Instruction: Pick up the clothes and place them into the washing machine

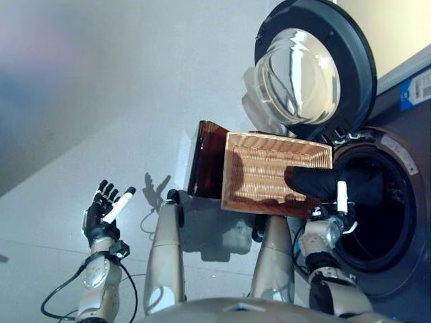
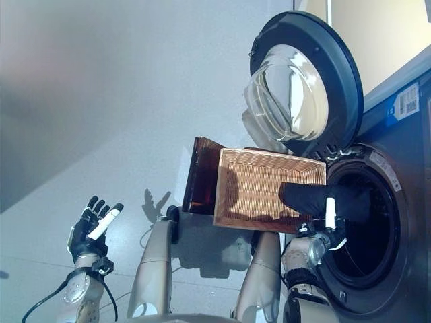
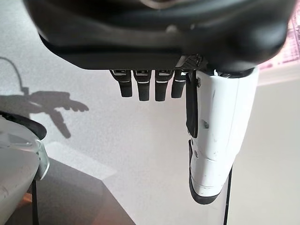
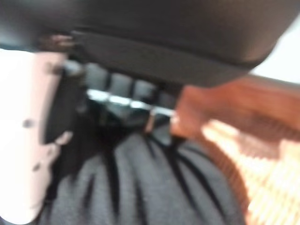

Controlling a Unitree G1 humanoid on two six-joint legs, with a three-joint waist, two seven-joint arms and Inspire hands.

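Note:
A dark grey garment [image 1: 311, 182] hangs over the right end of the wicker basket [image 1: 259, 168], just before the washing machine's round opening [image 1: 405, 202]. My right hand [image 1: 337, 198] is shut on the garment. In the right wrist view the bunched cloth [image 4: 140, 187] fills the space under the fingers, beside the basket's weave [image 4: 234, 145]. My left hand [image 1: 102, 212] is raised at the lower left, open and empty, well away from the basket. Its white-covered thumb [image 3: 215, 140] shows over bare floor.
The washer's door [image 1: 313, 67] with its glass bowl stands swung open above the basket. A dark brown container [image 1: 205, 158] sits against the basket's left side. Pale grey floor [image 1: 101, 101] spreads to the left.

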